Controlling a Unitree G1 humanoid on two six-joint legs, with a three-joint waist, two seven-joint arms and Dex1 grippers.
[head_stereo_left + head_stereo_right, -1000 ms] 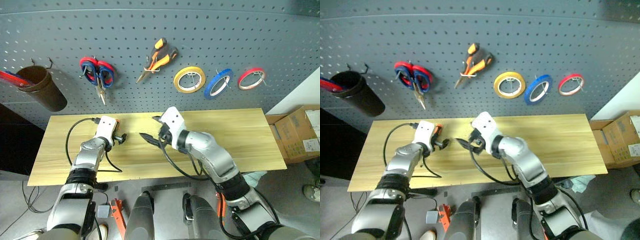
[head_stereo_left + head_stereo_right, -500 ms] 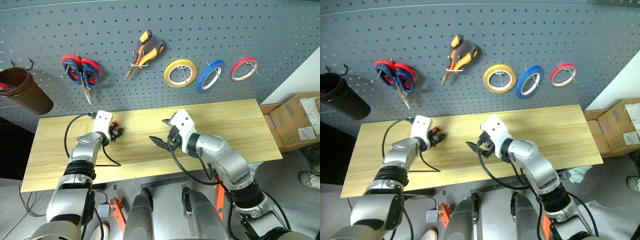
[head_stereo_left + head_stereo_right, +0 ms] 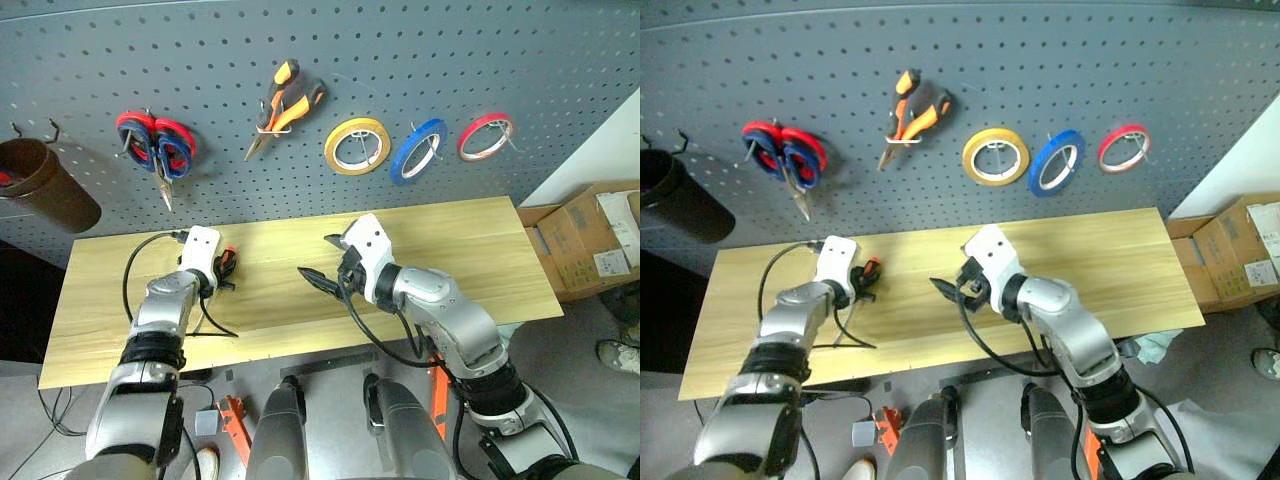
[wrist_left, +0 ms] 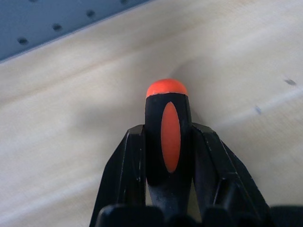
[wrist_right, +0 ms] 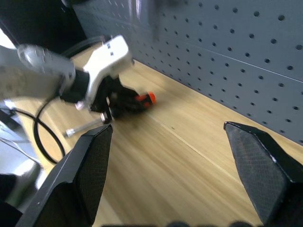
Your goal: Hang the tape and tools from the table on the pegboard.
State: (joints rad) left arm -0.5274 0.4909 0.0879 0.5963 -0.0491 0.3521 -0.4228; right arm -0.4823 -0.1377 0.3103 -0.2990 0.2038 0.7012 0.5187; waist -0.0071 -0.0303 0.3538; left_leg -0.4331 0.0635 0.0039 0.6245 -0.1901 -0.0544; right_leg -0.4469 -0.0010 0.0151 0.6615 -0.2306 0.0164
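Table: rectangular light wooden tabletop (image 3: pixel 480 250) with pale lengthwise grain, standing just below the wall panel
Pegboard: large dark grey panel (image 3: pixel 420 60) with regular rows of small round holes
Screwdriver: small, with a rounded orange-and-black handle (image 4: pixel 167 132); orange cap at the handle end, oval orange inlay along the black grip. It is at the left part of the table, in the left gripper
Screwdriver axis: long axis lies along the gripper's fingers; the orange cap points toward the pegboard. In the right wrist view a thin metal shaft sticks out the other way, low over the table
Left gripper (image 4: pixel 167 142): two black fingers closed against both sides of the screwdriver handle
Right gripper (image 5: pixel 168 175): two black textured fingers spread wide apart, nothing between them, above the middle of the table
Hung on pegboard: slim pliers with orange-and-black handles (image 3: pixel 283 102), nose pointing down-left; red-handled scissors (image 3: pixel 158 148), blades down; yellow tape ring (image 3: pixel 357 146); wide blue tape ring (image 3: pixel 417 151); thin red tape ring (image 3: pixel 486 136)
Cup: dark brown cylinder (image 3: pixel 45 185) at the pegboard's left edge
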